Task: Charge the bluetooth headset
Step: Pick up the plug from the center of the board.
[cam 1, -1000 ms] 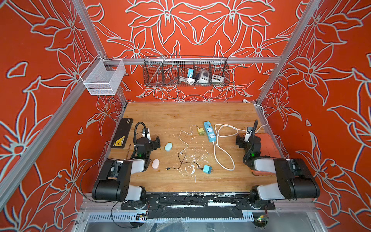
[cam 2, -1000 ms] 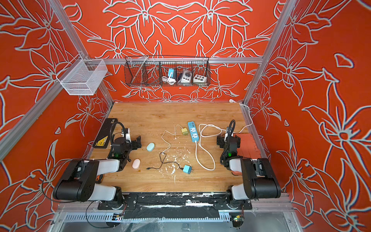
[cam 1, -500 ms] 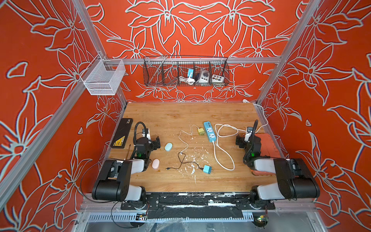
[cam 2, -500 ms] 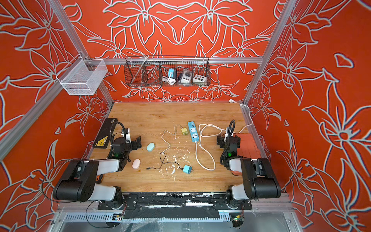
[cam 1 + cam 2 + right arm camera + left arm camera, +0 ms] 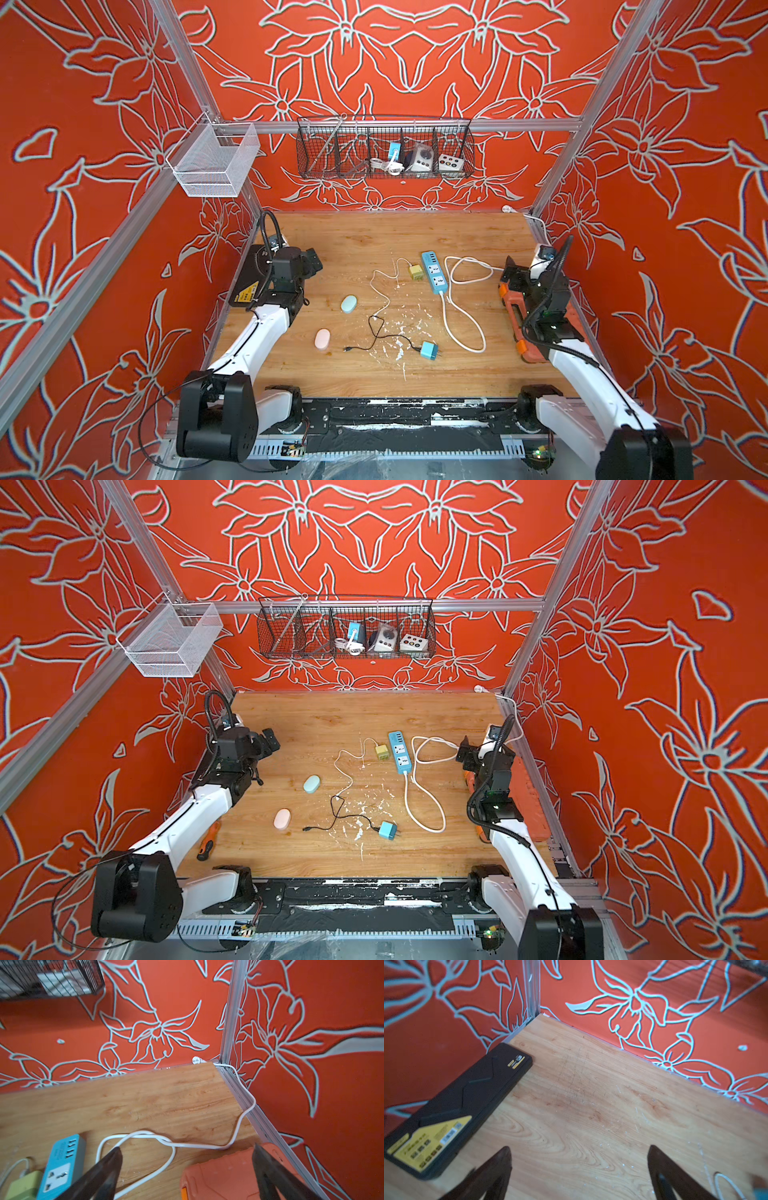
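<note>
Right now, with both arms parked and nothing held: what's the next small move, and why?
Probably swing the left tool over the pink case. It and the right tool stand open and empty; that case lies on the left arm's side, with the black cable's free plug just beside it and its blue adapter unplugged.

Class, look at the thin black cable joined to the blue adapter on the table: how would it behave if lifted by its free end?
The black cable lies in loose kinks and a loop, so it would probably droop limply rather than hold shape. It looks thin, so likely light; the blue adapter at its other end might drag or dangle.
</note>
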Motion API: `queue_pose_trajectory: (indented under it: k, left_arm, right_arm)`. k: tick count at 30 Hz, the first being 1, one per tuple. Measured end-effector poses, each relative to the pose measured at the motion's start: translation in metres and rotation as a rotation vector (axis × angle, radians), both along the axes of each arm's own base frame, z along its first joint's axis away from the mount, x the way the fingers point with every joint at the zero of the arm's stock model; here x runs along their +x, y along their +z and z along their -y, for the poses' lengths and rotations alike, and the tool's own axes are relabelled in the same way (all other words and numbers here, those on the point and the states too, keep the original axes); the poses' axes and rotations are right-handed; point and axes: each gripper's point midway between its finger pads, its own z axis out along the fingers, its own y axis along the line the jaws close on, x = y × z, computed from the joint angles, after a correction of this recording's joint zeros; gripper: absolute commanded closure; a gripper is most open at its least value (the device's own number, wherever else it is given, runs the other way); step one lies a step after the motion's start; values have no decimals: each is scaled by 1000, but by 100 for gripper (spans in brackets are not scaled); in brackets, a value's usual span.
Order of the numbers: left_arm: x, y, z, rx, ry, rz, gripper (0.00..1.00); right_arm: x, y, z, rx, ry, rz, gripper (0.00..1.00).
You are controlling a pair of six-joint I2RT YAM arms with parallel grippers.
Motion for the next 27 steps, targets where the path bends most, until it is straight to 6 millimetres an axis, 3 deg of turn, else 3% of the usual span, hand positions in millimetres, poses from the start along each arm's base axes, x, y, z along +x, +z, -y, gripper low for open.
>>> queue_pose_trajectory:
  k: [6,12,18,27]
  left_arm:
    - [-15,-6,28,-256,-48,-86,1]
    - [-34,-6,74,-381,-209,-228,7]
    - [-57,-12,122,-429,-366,-397,12]
    - [-67,-11,193,-396,-534,-553,18]
  right_arm:
    - [-25,1,1,246,-40,-86,6]
    - [-49,-11,-29,393,89,-182,12]
    - [-48,4,-59,456,234,-331,24]
    - [-79,-33,-83,502,321,-560,25]
